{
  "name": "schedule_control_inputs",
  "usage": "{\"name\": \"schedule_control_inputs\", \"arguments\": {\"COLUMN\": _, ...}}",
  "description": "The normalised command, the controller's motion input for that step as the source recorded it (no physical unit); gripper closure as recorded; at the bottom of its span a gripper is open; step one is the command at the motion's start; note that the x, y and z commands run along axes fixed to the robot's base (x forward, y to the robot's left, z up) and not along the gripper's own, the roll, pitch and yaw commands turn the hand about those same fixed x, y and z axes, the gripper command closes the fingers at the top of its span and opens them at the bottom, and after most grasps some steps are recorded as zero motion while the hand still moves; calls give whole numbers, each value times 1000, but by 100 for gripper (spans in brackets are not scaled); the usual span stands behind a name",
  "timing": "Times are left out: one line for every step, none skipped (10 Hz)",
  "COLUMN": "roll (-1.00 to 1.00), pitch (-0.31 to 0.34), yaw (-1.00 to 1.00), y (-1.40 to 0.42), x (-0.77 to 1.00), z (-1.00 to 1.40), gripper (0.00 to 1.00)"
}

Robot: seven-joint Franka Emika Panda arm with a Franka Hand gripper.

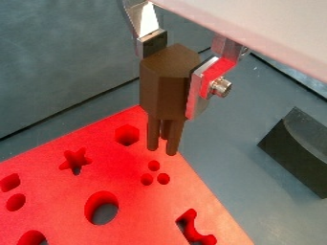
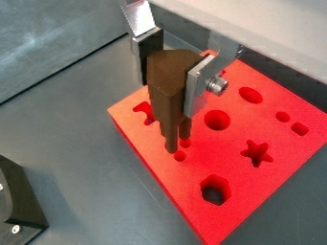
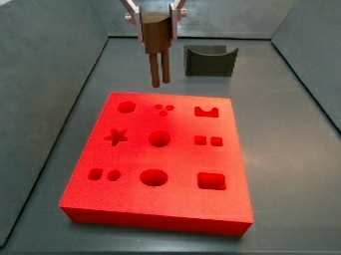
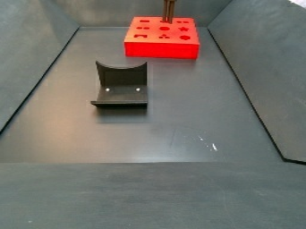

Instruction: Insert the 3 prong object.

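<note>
My gripper [image 1: 174, 69] is shut on the 3 prong object [image 1: 163, 91], a dark brown block with thin prongs pointing down. It also shows in the other wrist view [image 2: 170, 91] and in a side view [image 3: 158, 40]. It hangs over the far part of the red board [image 3: 160, 194], which has shaped holes. The prong tips [image 1: 161, 144] hover close to the cluster of three small round holes [image 1: 156, 172], not inside them. In a side view the gripper [image 4: 169, 7] is small, above the board [image 4: 164, 49].
The fixture, a dark grey curved bracket [image 4: 120, 85], stands on the grey floor apart from the board; it also shows in a side view [image 3: 209, 60] and in both wrist views [image 1: 300, 144] [image 2: 15, 206]. Sloped grey walls [image 4: 36, 80] enclose the floor.
</note>
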Motion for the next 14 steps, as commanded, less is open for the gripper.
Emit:
{"name": "schedule_control_inputs", "arguments": {"roll": 121, "pitch": -51, "yaw": 86, "y": -166, "x": 69, "z": -131, "gripper": 100}}
{"name": "schedule_control_inputs", "arguments": {"roll": 187, "pitch": 0, "yaw": 149, "y": -263, "x": 400, "z": -157, "gripper": 100}}
{"name": "schedule_control_inputs", "arguments": {"roll": 120, "pitch": 0, "yaw": 163, "y": -220, "x": 440, "z": -206, "gripper": 100}}
{"name": "schedule_control_inputs", "arguments": {"roll": 47, "pitch": 0, "yaw": 251, "y": -83, "x": 449, "z": -300, "gripper": 100}}
{"name": "schedule_control_inputs", "arguments": {"roll": 0, "pitch": -41, "yaw": 363, "y": 17, "x": 351, "z": -343, "gripper": 100}}
{"name": "schedule_control_inputs", "arguments": {"roll": 0, "pitch": -104, "yaw": 637, "y": 31, "x": 91, "z": -340, "gripper": 100}}
{"name": "schedule_control_inputs", "arguments": {"roll": 0, "pitch": -100, "yaw": 709, "y": 0, "x": 0, "z": -166, "gripper": 100}}
{"name": "schedule_control_inputs", "arguments": {"roll": 0, "pitch": -101, "yaw": 511, "y": 0, "x": -100, "z": -60, "gripper": 100}}
{"name": "schedule_control_inputs", "arguments": {"roll": 13, "pitch": -89, "yaw": 303, "y": 0, "x": -129, "z": -51, "gripper": 100}}
{"name": "schedule_control_inputs", "arguments": {"roll": 44, "pitch": -60, "yaw": 240, "y": 0, "x": -83, "z": -14, "gripper": 100}}
{"name": "schedule_control_inputs", "arguments": {"roll": 36, "pitch": -6, "yaw": 229, "y": 0, "x": -9, "z": -91, "gripper": 100}}
{"name": "schedule_control_inputs", "arguments": {"roll": 23, "pitch": 0, "yaw": 246, "y": 0, "x": 0, "z": -169, "gripper": 100}}
{"name": "schedule_control_inputs", "arguments": {"roll": 47, "pitch": 0, "yaw": 251, "y": 0, "x": 0, "z": -214, "gripper": 100}}
{"name": "schedule_control_inputs", "arguments": {"roll": 56, "pitch": 0, "yaw": 214, "y": -49, "x": 0, "z": -220, "gripper": 100}}
